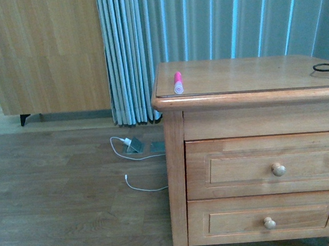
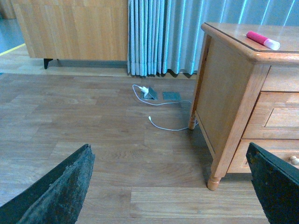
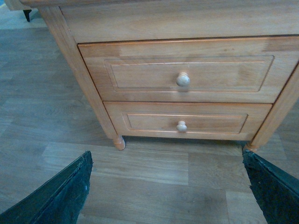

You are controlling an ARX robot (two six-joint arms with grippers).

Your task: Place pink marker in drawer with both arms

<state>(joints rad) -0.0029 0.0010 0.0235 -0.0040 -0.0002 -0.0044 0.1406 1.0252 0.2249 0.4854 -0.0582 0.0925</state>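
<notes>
Pink marker (image 1: 178, 82) on the nightstand (image 1: 252, 76) top, well away from left gripper (image 2: 168, 186) and right gripper (image 3: 163, 191), both wide apart.

On wooden nightstand top (image 1: 246, 72): pink marker (image 1: 178, 82) near front left corner, whitish cap toward near edge; black cable (image 1: 328, 68) at far right. On wood floor (image 1: 61, 189), left: white cable (image 1: 136, 186), white plug (image 1: 127, 142).

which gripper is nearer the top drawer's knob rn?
Right, probably. The right gripper, open, faces the drawer squarely, with the knob straight ahead. The left gripper, also open, hangs off to the side of the nightstand, seeing the drawer only obliquely.
</notes>
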